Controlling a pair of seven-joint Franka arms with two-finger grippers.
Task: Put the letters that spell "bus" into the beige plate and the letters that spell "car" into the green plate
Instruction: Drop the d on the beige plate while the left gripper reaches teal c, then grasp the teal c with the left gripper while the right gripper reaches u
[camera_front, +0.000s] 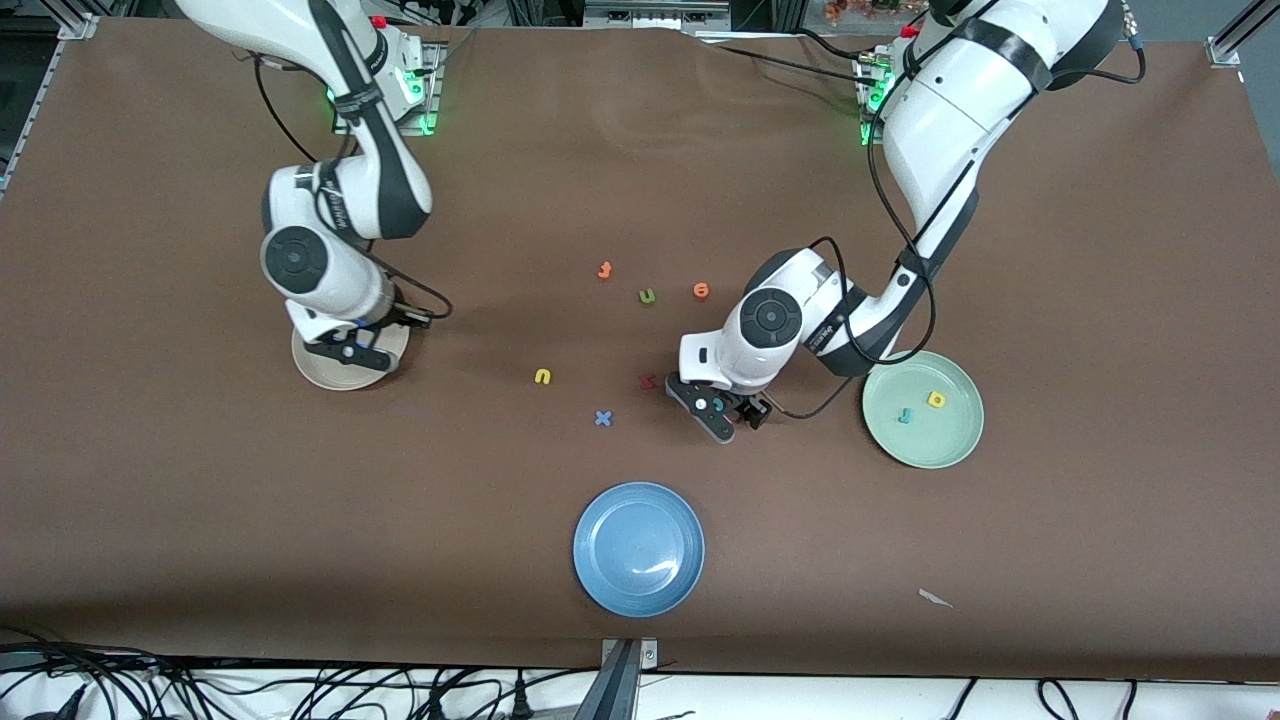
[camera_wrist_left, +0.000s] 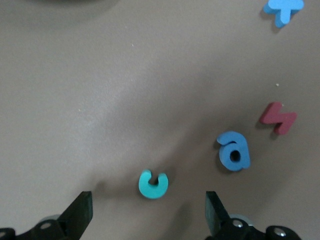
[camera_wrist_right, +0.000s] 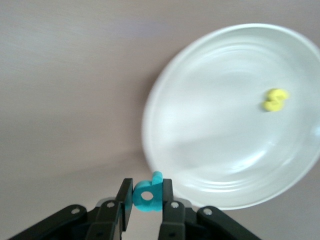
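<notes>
Two steps are in hand at once, one per arm. Toward the right arm's end of the desk (camera_front: 150, 480), the right gripper (camera_wrist_right: 148, 197) is held over the rim of the beige plate (camera_wrist_right: 200, 100) with its fingers closed on the teal b (camera_wrist_right: 147, 192); a yellow s (camera_wrist_right: 276, 99) already lies in that plate, so the delivery of the b is judged to be nearly done, and the next move calls for carrying it a little farther over the plate's floor and opening the fingers. The yellow u (camera_front: 543, 376) lies on the desk nearer the middle, not yet fetched. Over the desk's middle, the left gripper (camera_wrist_left: 149, 212) hovers with its fingers spread wide and empty, just above the teal c (camera_wrist_left: 153, 184); a blue a (camera_wrist_left: 233, 151) lies beside it; a straight descent is called for, so that the c alone is caught. In the green plate (camera_front: 960, 450) a teal r (camera_front: 904, 414) and a yellow a (camera_front: 936, 400) are already seen.
</notes>
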